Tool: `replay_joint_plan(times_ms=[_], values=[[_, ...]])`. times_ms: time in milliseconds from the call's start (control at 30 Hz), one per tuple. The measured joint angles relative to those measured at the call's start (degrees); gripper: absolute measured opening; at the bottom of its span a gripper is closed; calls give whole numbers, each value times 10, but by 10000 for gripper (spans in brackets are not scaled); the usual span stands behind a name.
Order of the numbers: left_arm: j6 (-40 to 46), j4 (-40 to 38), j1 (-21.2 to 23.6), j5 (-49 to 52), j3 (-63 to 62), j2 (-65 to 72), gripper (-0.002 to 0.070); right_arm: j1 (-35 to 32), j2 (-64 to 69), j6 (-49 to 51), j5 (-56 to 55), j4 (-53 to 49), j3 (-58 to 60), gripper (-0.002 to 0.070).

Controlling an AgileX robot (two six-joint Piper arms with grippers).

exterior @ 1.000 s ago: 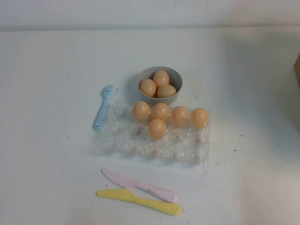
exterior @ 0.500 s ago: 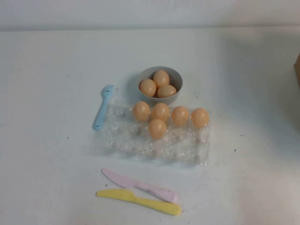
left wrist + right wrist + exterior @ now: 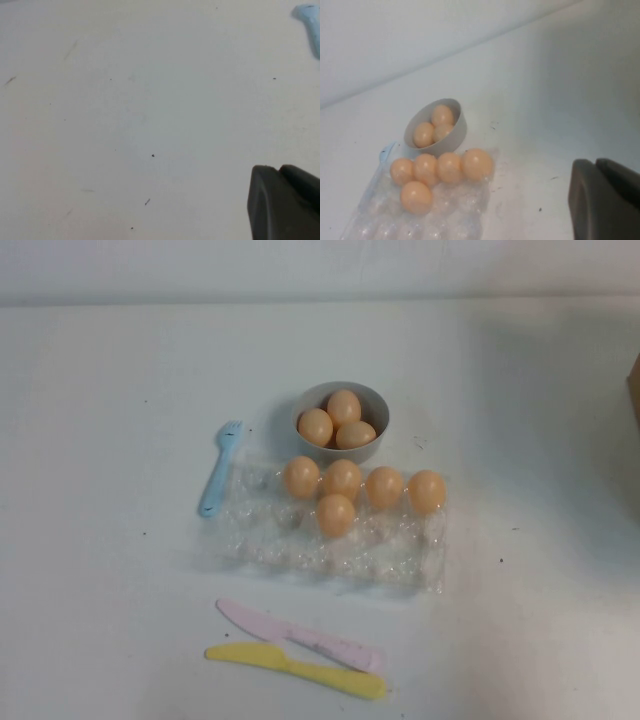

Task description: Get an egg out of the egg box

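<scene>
Neither hand appears in the high view. The right hand [image 3: 607,200] shows only as a dark finger tip in the lower right corner of its wrist picture, well apart from the eggs; whether it is open or closed I cannot tell. The left hand [image 3: 285,202] is likewise just a dark tip in the lower right corner of its wrist picture, over bare table [image 3: 125,125], state also impossible to tell, with an end of the blue fork [image 3: 307,20] at the upper right edge.

In the high view the egg box [image 3: 330,540] lies at centre frame, a clear crinkly tray. Four eggs sit in its upper row and one egg [image 3: 335,515] sits alone in the row below, touching its neighbour above. The grey bowl [image 3: 340,422] stands just above the tray, holding three more eggs. The fork lies just left of the tray; a pink knife [image 3: 295,635] and a yellow knife [image 3: 295,668] lie below it.

No egg has yet been lifted. Likely troubles: the smooth egg could slip from a pinch placed off centre; the light tray could lift or slide along with the egg; fingers coming down among the packed upper row could knock neighbours loose.
</scene>
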Motion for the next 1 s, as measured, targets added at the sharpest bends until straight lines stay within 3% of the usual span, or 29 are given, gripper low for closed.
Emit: replay_joint_plan(times_ms=[133, 233, 433, 767, 1000], values=[[0, 0, 0, 0, 0, 0, -4, 0, 67, -16, -14, -3, -24, -17], [0, 0, 0, 0, 0, 0, -4, 0, 127, -80, -13, -8, -45, -17], [0, 0, 0, 0, 0, 0, -4, 0, 273, -168, 51, -26, -144, -17], [0, 0, 0, 0, 0, 0, -4, 4, 415, -177, 185, -108, -348, -17], [0, 0, 0, 0, 0, 0, -4, 71, 455, -97, 245, -296, -419, -17]])
